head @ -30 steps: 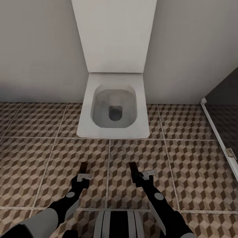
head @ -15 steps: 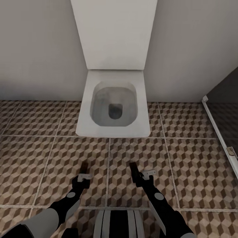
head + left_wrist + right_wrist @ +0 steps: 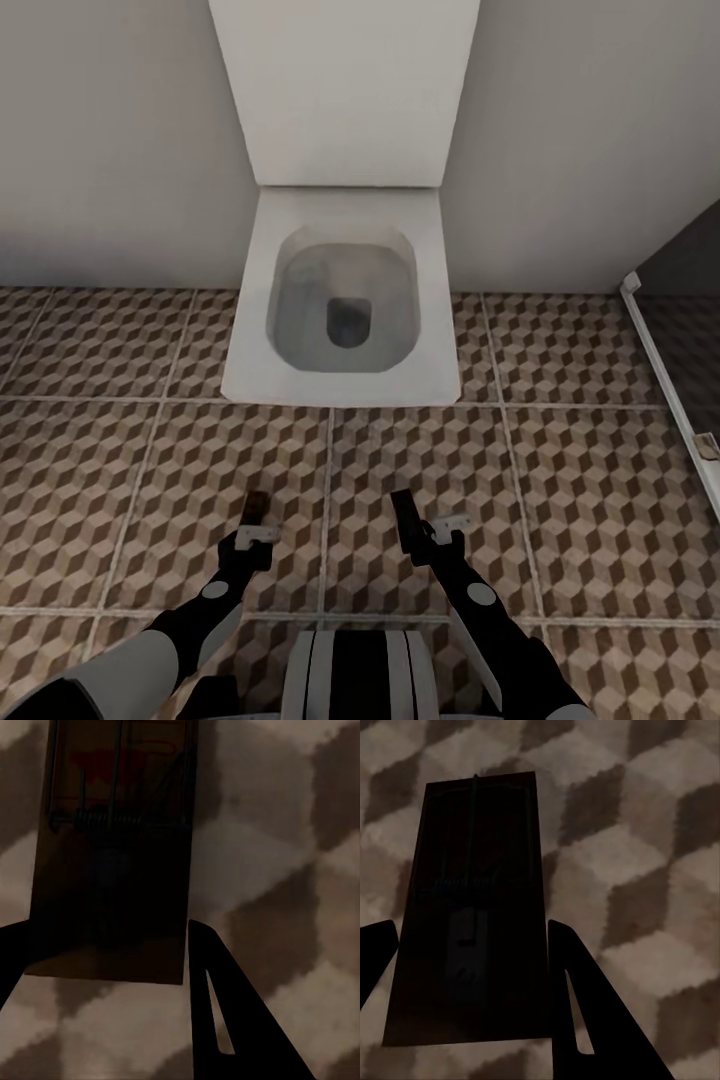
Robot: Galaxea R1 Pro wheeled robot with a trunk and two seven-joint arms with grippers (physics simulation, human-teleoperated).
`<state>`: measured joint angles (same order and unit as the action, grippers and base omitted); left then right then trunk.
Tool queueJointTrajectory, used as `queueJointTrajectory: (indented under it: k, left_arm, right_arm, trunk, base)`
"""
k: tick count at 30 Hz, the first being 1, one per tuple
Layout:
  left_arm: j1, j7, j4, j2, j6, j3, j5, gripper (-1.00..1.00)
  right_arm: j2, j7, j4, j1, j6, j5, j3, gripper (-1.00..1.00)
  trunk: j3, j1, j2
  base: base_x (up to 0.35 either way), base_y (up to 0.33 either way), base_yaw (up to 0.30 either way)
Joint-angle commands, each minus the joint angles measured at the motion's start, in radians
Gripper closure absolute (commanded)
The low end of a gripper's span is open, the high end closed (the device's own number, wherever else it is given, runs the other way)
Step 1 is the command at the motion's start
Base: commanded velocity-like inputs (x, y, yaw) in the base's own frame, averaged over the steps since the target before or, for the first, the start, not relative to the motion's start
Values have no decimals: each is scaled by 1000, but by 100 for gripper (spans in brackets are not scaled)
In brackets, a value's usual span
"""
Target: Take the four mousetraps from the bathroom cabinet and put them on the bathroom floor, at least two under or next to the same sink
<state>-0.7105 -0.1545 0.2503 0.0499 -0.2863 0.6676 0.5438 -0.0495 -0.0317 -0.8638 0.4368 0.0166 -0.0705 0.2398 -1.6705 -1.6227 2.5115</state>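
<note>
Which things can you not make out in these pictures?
- Head view: the toilet lid's top, cut off by the upper edge.
- Left wrist view: the left mousetrap, its far end cut off by the edge.
- Right wrist view: the right mousetrap, its wire parts too dark to read.
- The remaining two mousetraps and the sink: whereabouts unknown.

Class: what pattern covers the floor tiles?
Brown, beige and white cube-patterned floor tiles; head view.
</note>
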Motion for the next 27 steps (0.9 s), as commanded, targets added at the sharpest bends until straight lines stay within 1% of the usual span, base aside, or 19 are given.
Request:
queueJointTrajectory:
  k: [1,11,14,18,20,21,23,27]
  left_arm:
    - [0,-11,1,1,-1,9,1,100]
    - [0,-11,1,1,-2,9,1,100]
    - [0,-11,1,1,-2,9,1,100]
    - [0,-11,1,1,-3,9,1,100]
    - [0,-10,2,1,-3,9,1,100]
    - [0,-10,2,1,-3,9,1,100]
    - [0,-10,1,1,-4,9,1,100]
    - [0,-10,2,1,-4,9,1,100]
  right_arm:
    - [0,-3,0,0,2,-8,3,100]
    - [1,-3,1,0,3,-8,3,100]
    - [4,-2,1,0,6,-8,3,100]
    - [7,-3,2,0,45,-6,4,100]
    - [4,-16,9,0,78,8,4,100]
    - [4,-21,13,0,83,14,4,100]
    - [3,-42,49,0,96,44,3,100]
    - [3,-57,100,0,103,74,0,100]
  trunk:
    - [-1,0,0]
    - [-3,0,0]
    - [-3,0,0]
    - [-3,0,0]
    - [-3,0,0]
    - [-3,0,0]
    - [-3,0,0]
    - [-3,0,0]
  base:
    - [0,0,0]
    - [0,0,0]
    - [0,0,0]
    - [0,0,0]
    - [0,0,0]
    - [0,0,0]
    - [0,0,0]
    - [0,0,0]
